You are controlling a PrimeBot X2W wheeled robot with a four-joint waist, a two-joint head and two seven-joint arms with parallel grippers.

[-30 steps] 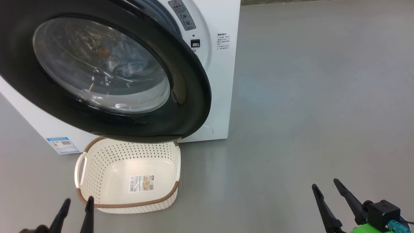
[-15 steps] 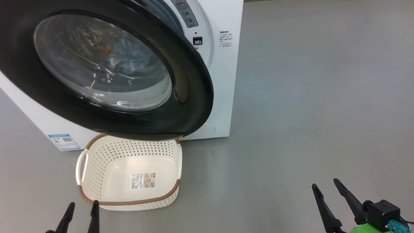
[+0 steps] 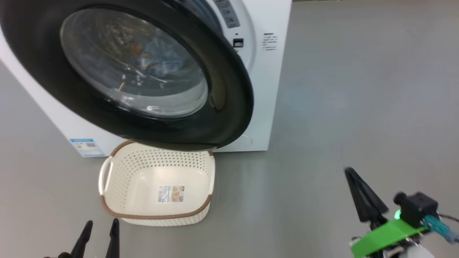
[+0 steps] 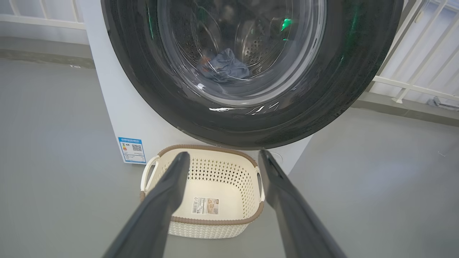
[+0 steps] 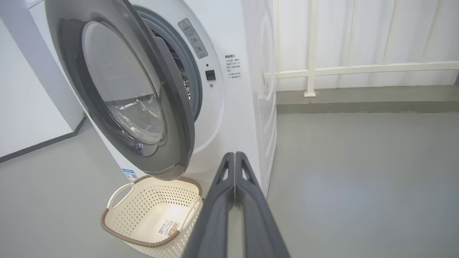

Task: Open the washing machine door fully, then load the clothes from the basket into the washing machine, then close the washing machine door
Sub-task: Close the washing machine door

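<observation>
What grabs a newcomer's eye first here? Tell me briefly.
The glossy black washing machine door, standing ajar, dominates the upper left of the head view, with blue clothes visible behind its glass. Below it on the grey floor sits the cream basket, bare but for its label; the right claw is shut, the left claw open.

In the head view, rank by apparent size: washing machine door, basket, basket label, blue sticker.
1. washing machine door
2. basket
3. blue sticker and basket label: too alike to rank
</observation>
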